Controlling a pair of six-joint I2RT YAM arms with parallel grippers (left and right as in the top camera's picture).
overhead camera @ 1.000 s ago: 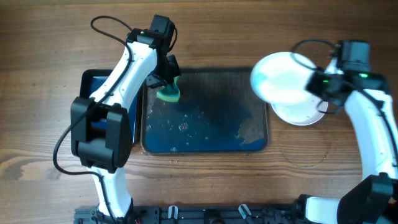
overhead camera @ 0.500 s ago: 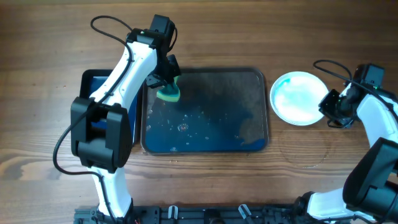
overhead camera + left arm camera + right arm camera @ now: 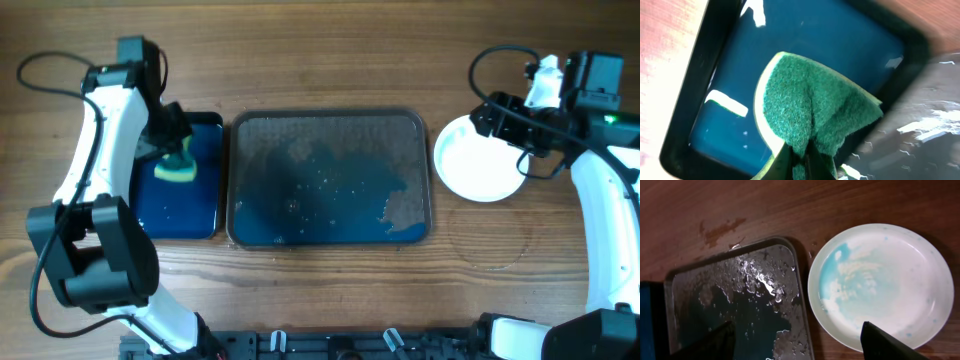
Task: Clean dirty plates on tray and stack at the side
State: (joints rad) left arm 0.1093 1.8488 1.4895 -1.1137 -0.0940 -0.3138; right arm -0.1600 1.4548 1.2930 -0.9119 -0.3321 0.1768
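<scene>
The tray (image 3: 330,232) lies mid-table, a dark grey-blue rectangle with rounded corners and a low rim. It holds only a wet film, with beads of water and a paler, dull patch toward its right front corner. Just beside its left edge sits the small tray (image 3: 200,205), narrower, glossy blue inside a black rim. The sponge (image 3: 815,110) is over its far end, a rough green scouring face on a yellow body, folded where it is gripped. Whether it touches the blue floor cannot be told. The left gripper (image 3: 802,161) is clamped across the sponge's middle, fingers pinched close together. The plate (image 3: 880,290) is round and white, with a pale blue film and whitish streaks over its left half. It lies flat on the wooden table (image 3: 330,60) just right of the tray, a thin strip of wood between the two rims. Whether other plates lie under it cannot be told. The right gripper (image 3: 797,340) hangs above the plate's far rim with its fingers spread wide, touching nothing. A dark wet stain (image 3: 720,230) marks the wood beyond the tray's far right corner. Bare wood runs along the table's far side and in front of the plate.
</scene>
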